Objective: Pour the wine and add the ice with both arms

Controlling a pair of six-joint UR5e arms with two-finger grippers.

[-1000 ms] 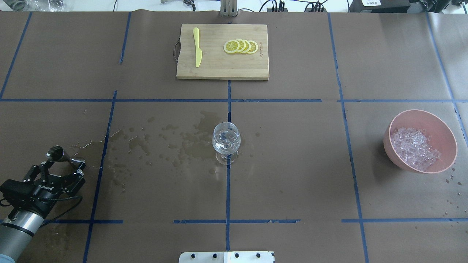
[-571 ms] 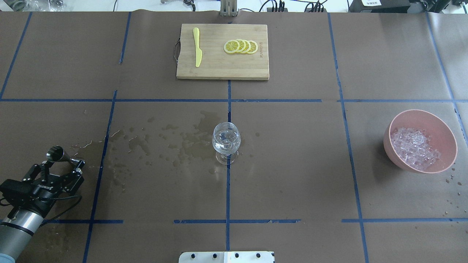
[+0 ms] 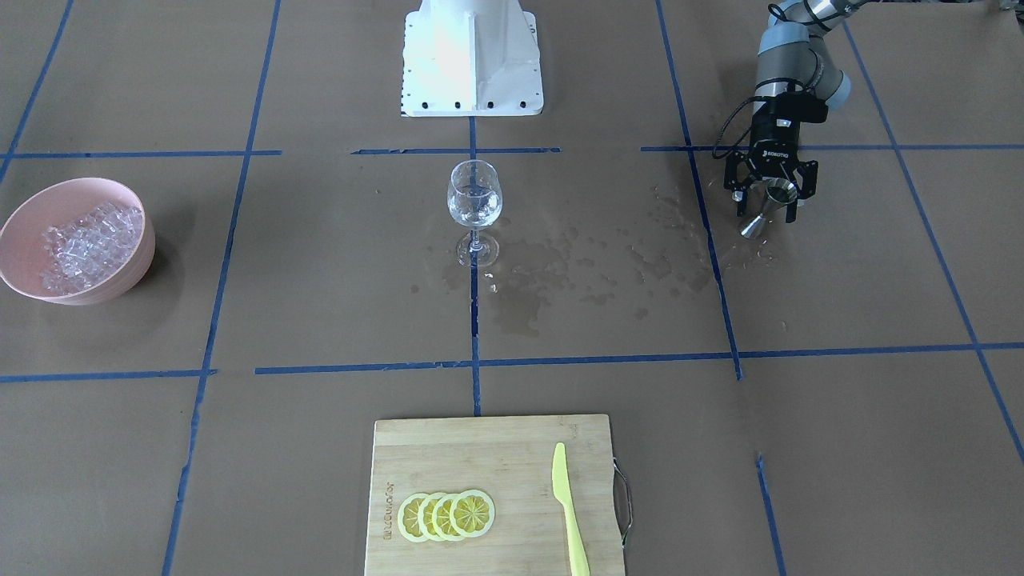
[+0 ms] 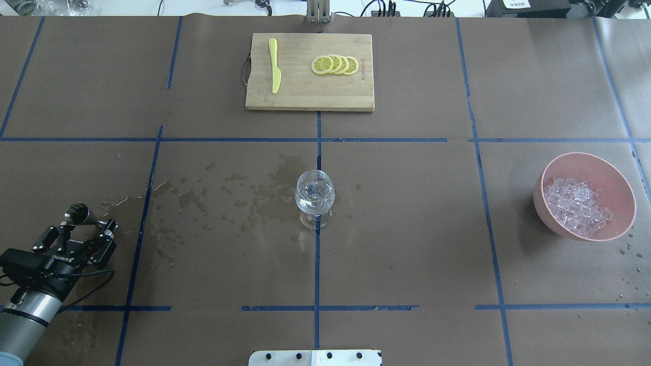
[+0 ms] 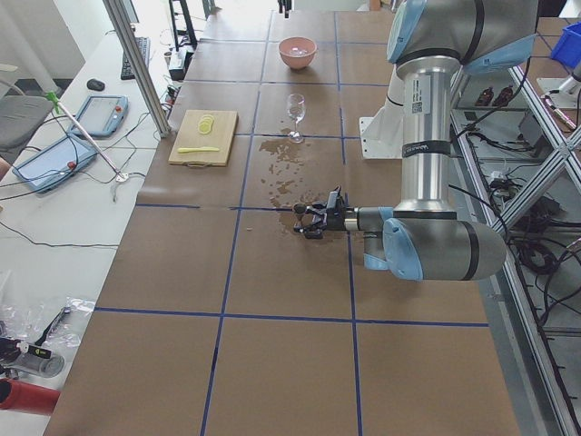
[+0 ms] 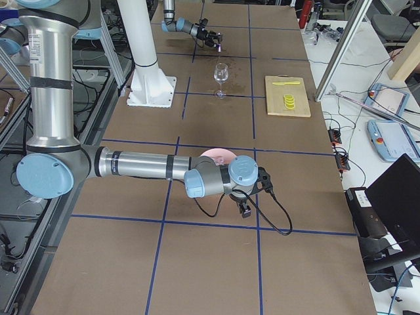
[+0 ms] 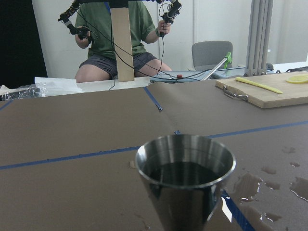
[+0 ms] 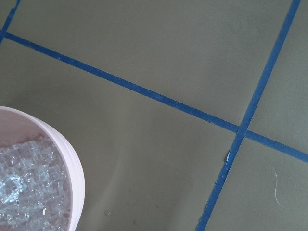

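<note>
A wine glass (image 4: 315, 195) with a little clear wine in it stands at the table's middle, also in the front view (image 3: 475, 196). A pink bowl (image 4: 621, 183) at the right holds a heap of ice cubes (image 4: 577, 206). My left gripper (image 4: 86, 224) is open, its fingers on either side of a steel jigger (image 4: 77, 214) that stands on the table; the left wrist view shows the jigger (image 7: 185, 178) close up. My right gripper (image 6: 244, 209) hangs near the bowl; I cannot tell if it is open. Its wrist view shows the bowl's rim (image 8: 72, 168) and ice (image 8: 29, 187).
A wooden cutting board (image 4: 305, 94) with lemon slices (image 4: 335, 64) and a yellow knife (image 4: 274, 65) lies at the far middle. Wet spill marks (image 4: 254, 198) spread on the brown paper between jigger and glass. An operator sits beyond the table's far edge.
My left gripper has begun to close; the jigger stays standing in place. The glass and bowl have not moved.
</note>
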